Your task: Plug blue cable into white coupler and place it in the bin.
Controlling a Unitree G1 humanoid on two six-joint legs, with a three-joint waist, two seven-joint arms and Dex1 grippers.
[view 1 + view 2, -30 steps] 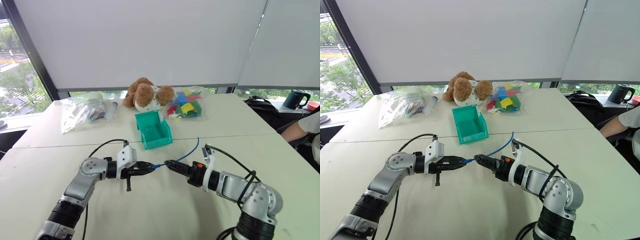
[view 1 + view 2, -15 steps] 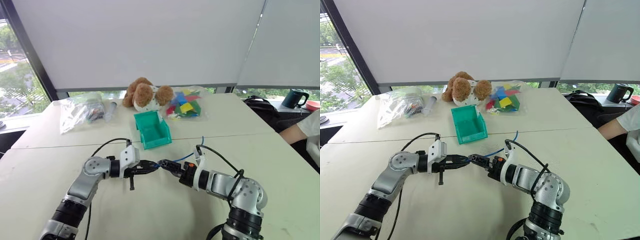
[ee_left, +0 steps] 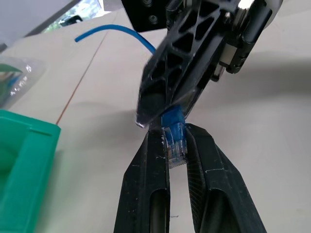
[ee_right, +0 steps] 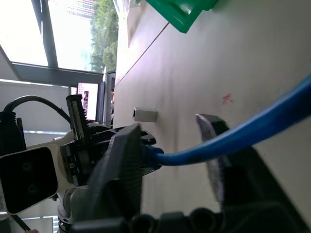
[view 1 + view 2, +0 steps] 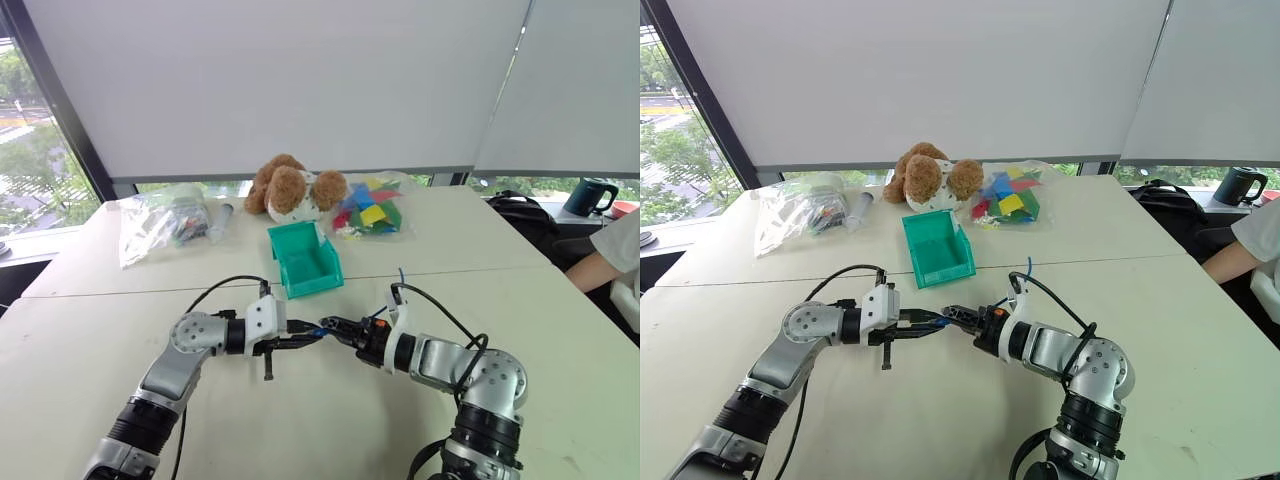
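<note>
1. Your right gripper has slid in toward the left one since the earlier frame, shortening the gap.
2. Your left gripper is clamped on the blue cable's plug, held above the surface.
3. Your right gripper's fingers stand apart around the blue cable; whether they grip it you cannot tell.
4. Your teal bin sits just beyond, near a teddy bear.

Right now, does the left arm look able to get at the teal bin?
Probably yes: the bin stands close beyond it on bare table, nothing between. But the left arm's fingers are shut on the blue cable.
</note>
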